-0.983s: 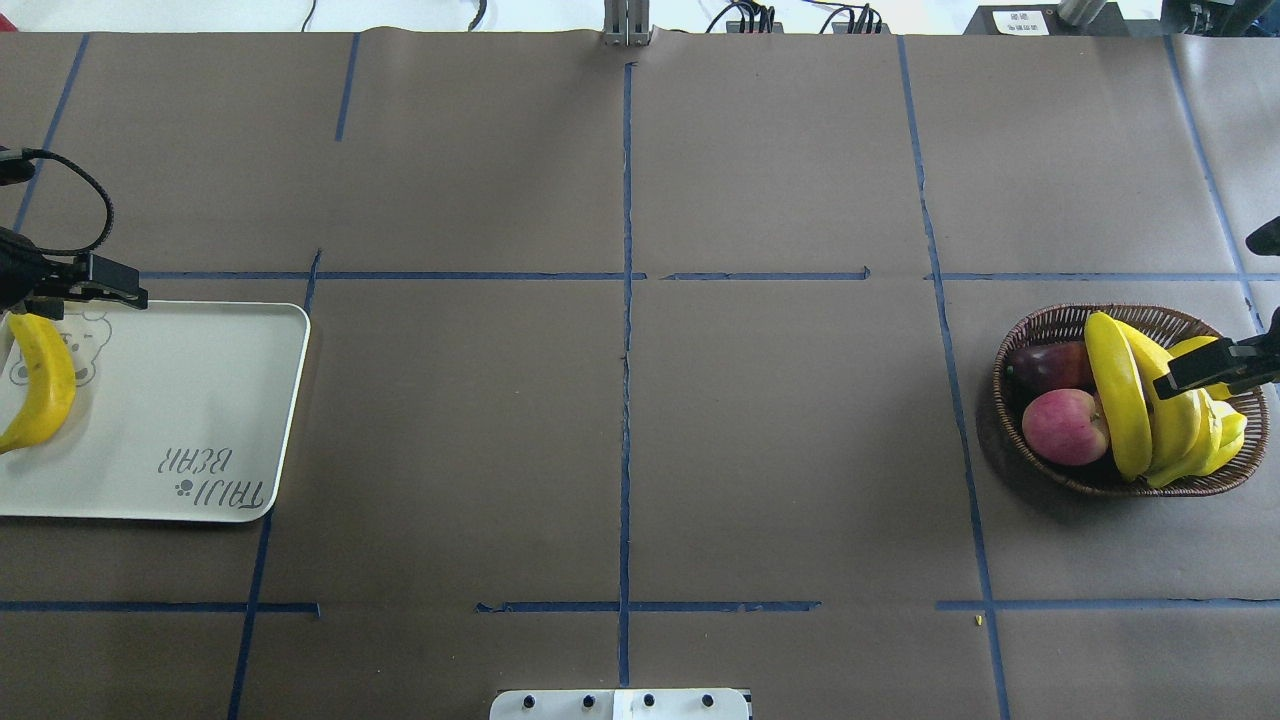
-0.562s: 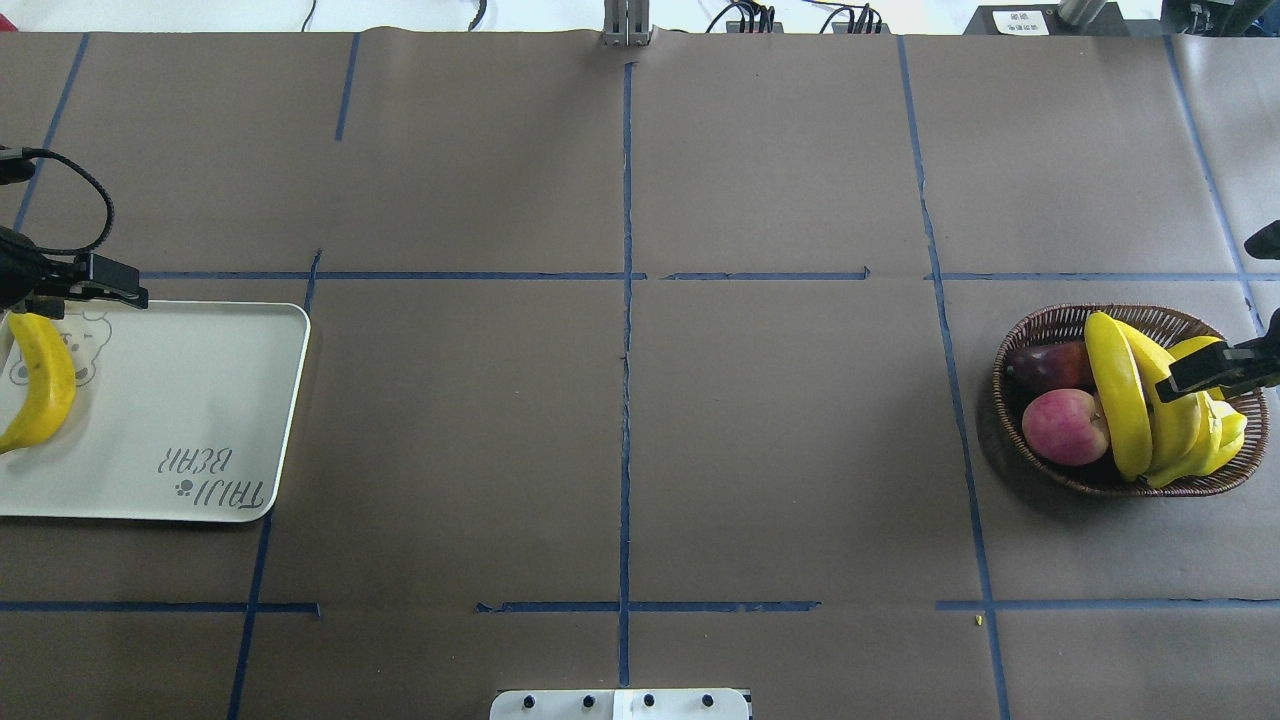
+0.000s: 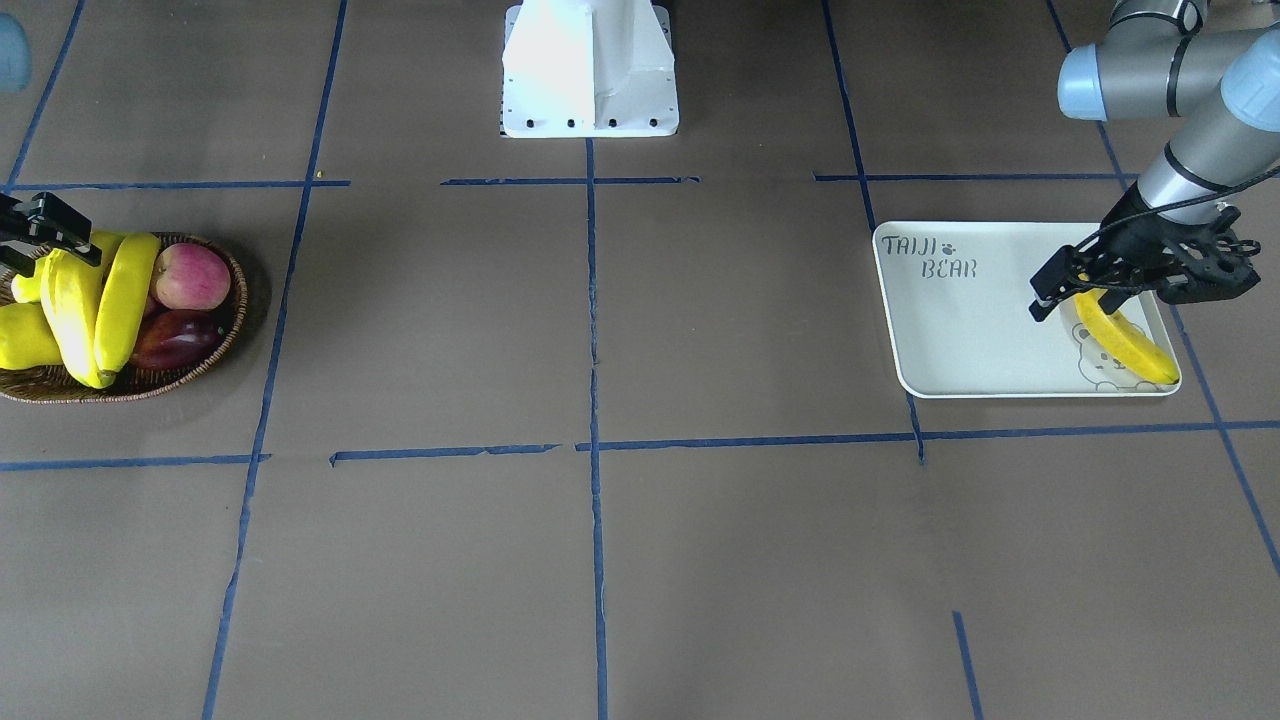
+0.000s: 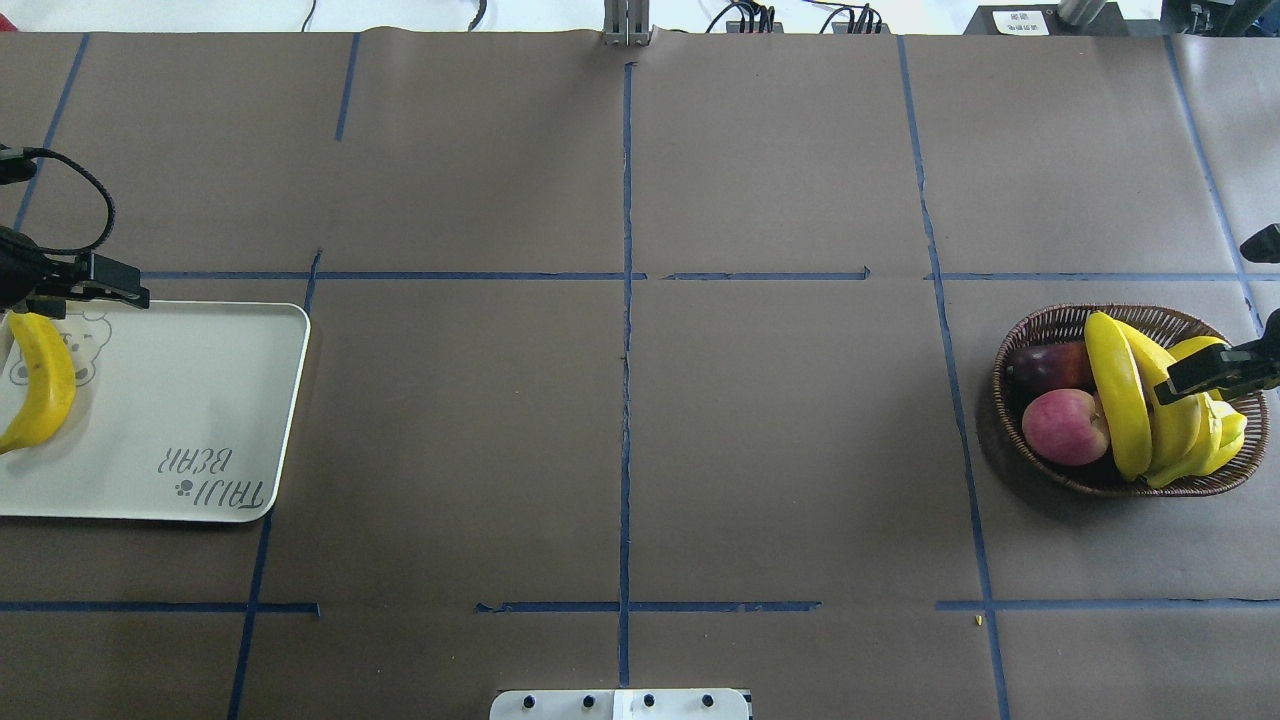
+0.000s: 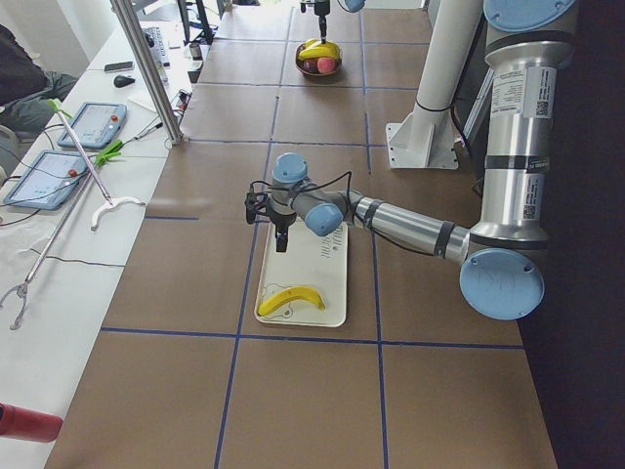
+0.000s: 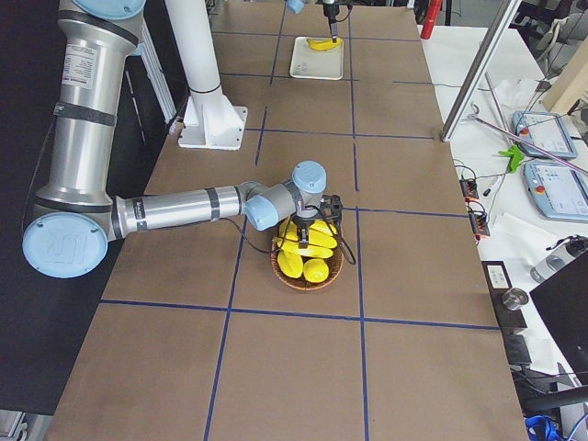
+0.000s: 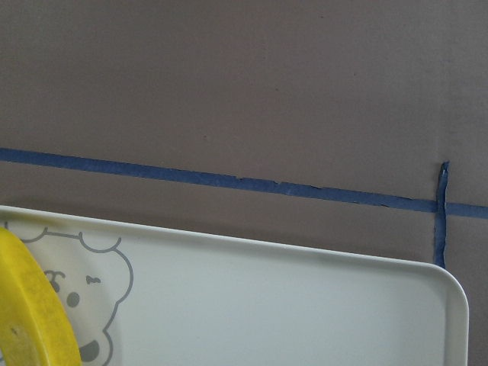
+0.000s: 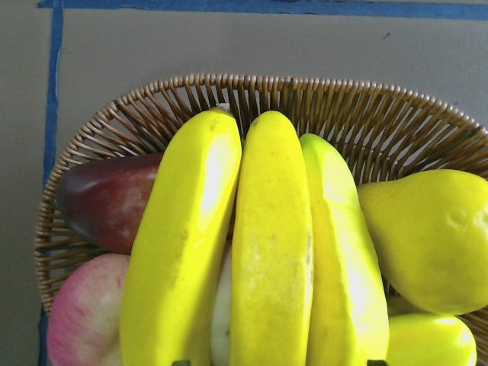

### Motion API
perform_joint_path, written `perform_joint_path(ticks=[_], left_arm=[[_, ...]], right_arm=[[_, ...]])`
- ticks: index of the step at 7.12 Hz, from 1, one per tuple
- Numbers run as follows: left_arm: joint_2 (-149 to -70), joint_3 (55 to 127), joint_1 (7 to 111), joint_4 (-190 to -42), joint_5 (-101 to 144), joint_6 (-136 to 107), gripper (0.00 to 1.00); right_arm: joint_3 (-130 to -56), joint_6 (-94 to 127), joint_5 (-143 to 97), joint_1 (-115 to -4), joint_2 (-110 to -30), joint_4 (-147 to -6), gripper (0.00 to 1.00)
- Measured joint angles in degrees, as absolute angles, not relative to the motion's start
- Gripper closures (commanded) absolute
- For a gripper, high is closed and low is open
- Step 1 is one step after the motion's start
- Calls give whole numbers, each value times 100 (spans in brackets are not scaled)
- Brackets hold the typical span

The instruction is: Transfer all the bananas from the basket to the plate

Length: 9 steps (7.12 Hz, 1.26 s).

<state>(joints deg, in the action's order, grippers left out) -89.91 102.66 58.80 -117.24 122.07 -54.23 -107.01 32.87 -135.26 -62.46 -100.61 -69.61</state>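
Note:
Three long yellow bananas lie side by side in the brown wicker basket at the right; they fill the right wrist view. My right gripper is open and hangs just above them, its jaws straddling the bunch, holding nothing. A fourth banana lies on the white TAIJI BEAR plate at the left, over the bear drawing. My left gripper is open and empty above that banana's end. The left wrist view shows the plate's corner and the banana's edge.
The basket also holds a red-pink apple, a dark red fruit and plump yellow-green fruits. Blue tape lines cross the brown table. The robot's white base stands at the near middle edge.
My right gripper has sunk slightly towards the bananas in the basket. The left gripper and the banana on the plate have hardly moved.

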Motion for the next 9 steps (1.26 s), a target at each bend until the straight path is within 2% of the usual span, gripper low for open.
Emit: perform_joint_path(ticks=[2,4,5,6,8,9], left_arm=[[-8991,10266,5880,-11721,12208,-5423,1],[-8991,10264,5880,-11722,12200,-5423,1],[-8991,10261,5880,-11719,12194,-5423,1],[-8991,10258,5880,-11717,12190,-5423,1],[-8991,10258,5880,-11716,12183,-5423,1],[-8991,10260,5880,-11716,12182,-5423,1]], right_arm=[[-10685,3287,-13534,-6219,-10056,-6961,18],[-10670,3287,-13541,-6180,-10055,-6961,30],[-10668,3287,-13543,-6175,-10055,-6963,45],[-10666,3287,-13546,-6172,-10055,-6967,63],[-10654,3271,-13563,-6170,-10055,-6961,88],[-10654,3251,-13571,-6170,-10055,-6957,96]])
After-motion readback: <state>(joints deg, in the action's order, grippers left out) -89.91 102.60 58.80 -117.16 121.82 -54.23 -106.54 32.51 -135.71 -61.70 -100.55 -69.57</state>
